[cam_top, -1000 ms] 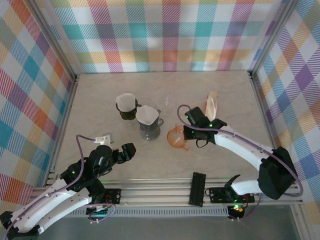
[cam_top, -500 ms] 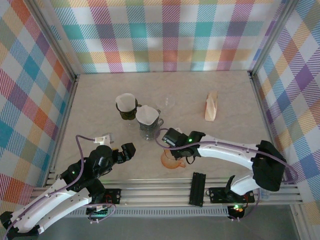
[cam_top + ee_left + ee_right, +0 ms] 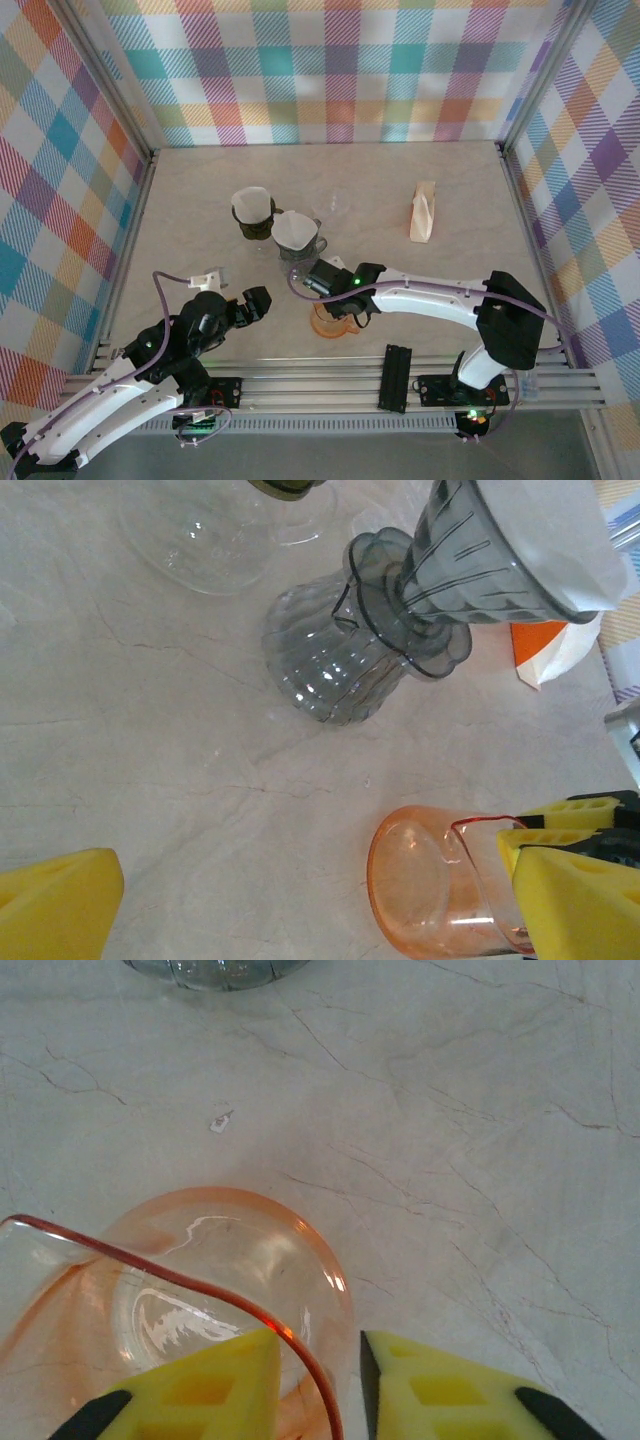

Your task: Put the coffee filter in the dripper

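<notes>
The orange see-through dripper [image 3: 335,322] sits on the table near the front middle, with nothing inside it [image 3: 200,1290]. My right gripper [image 3: 336,303] stands over it with its jaws a little apart astride the rim [image 3: 318,1345], one pad inside the cup and one outside, and a gap beside the wall. A pack of white coffee filters [image 3: 424,212] lies at the back right, far from both grippers. To the left of the dripper [image 3: 450,890], my left gripper [image 3: 252,300] hangs wide open and holds nothing [image 3: 310,870].
A grey dripper with a paper filter stands on a glass carafe [image 3: 298,240], just behind the orange one. A dark dripper with a filter [image 3: 253,212] and a clear glass piece [image 3: 335,205] stand further back. A black block [image 3: 397,377] lies on the front rail.
My right arm carried the orange dripper from the middle right to the front middle. Its jaws have spread apart on the rim. The left arm has not moved.
</notes>
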